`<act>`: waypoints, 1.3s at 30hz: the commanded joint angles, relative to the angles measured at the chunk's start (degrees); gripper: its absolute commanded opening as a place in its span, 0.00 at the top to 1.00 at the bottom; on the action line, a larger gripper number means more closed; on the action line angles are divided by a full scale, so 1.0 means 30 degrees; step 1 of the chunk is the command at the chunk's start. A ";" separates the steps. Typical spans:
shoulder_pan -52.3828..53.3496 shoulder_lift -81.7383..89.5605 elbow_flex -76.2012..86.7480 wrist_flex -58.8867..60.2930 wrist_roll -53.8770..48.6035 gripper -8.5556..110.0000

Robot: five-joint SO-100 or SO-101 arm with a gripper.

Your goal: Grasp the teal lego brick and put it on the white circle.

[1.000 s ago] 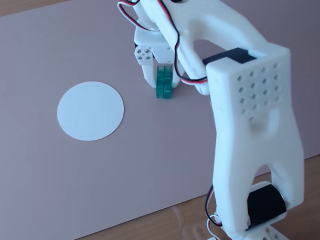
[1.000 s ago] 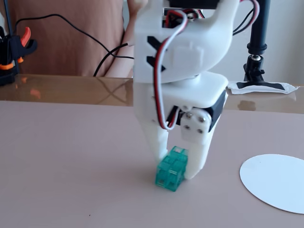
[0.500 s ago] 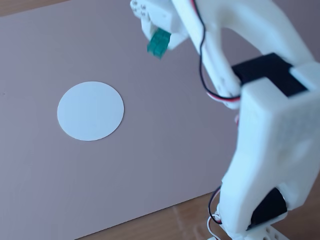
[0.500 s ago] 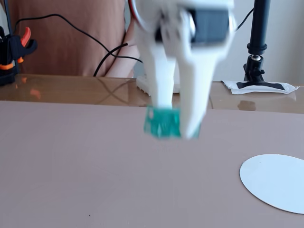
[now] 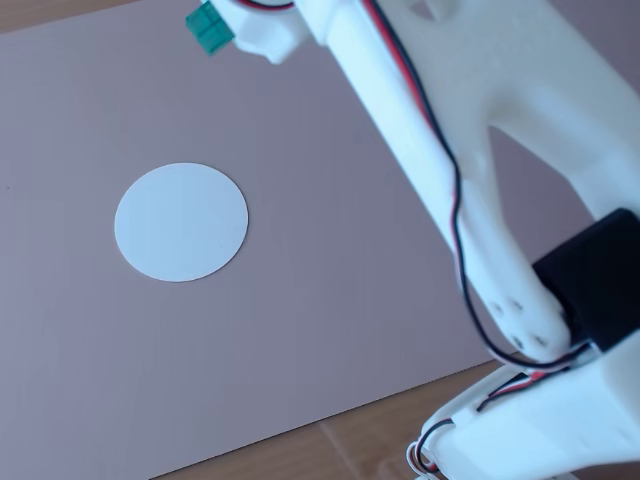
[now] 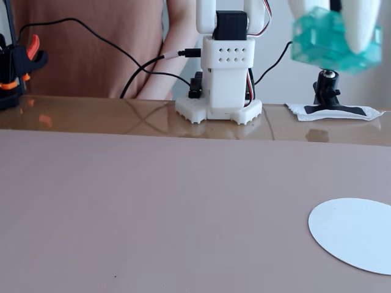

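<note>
Teal lego brick (image 5: 210, 28) at the top edge of a fixed view, left of centre, clamped between the white fingers (image 5: 268, 38) of the gripper (image 5: 232, 30) and lifted clear of the mat. Same brick (image 6: 333, 38) in the other fixed view large and blurred at the upper right, close to the lens, pinched from above by white fingers (image 6: 360, 24) of the gripper (image 6: 335, 21); translucent, studs faintly visible. No contact with the surface below in either picture.

White circle (image 5: 181, 222) flat on the pinkish-mauve mat (image 5: 330, 300), left of centre in the frame, bare, well apart from the brick. In the other fixed view, white circle (image 6: 357, 241) at the lower right, cut by the frame's right edge, lying on the mat (image 6: 153, 207), with the brick high above it in the picture.

White arm (image 5: 470, 150) stretched diagonally from the lower right corner up to the top of the frame, red, black and white wires (image 5: 455, 230) running along it. Arm base (image 6: 221, 79) at the top centre of the other view, standing on a glossy wooden table (image 6: 91, 119) beyond the mat's far edge. Black camera mount (image 6: 328, 97) taped down at the right; orange-and-black clamp (image 6: 18, 61) at the left edge. Person's orange-brown shirt (image 6: 91, 43) behind the table.
</note>
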 commanded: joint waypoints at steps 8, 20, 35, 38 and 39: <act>-0.3955 -0.2285 0.0264 -0.0029 -0.1143 0.93; -0.3984 -0.5391 0.0059 -0.0381 -0.1787 0.93; -0.3867 -0.6416 0.0117 -0.0029 -0.2402 0.78; -0.3779 -0.6211 0.0146 0.0029 -0.2402 0.78; -0.3750 -0.6094 0.0146 0.0059 -0.2402 0.78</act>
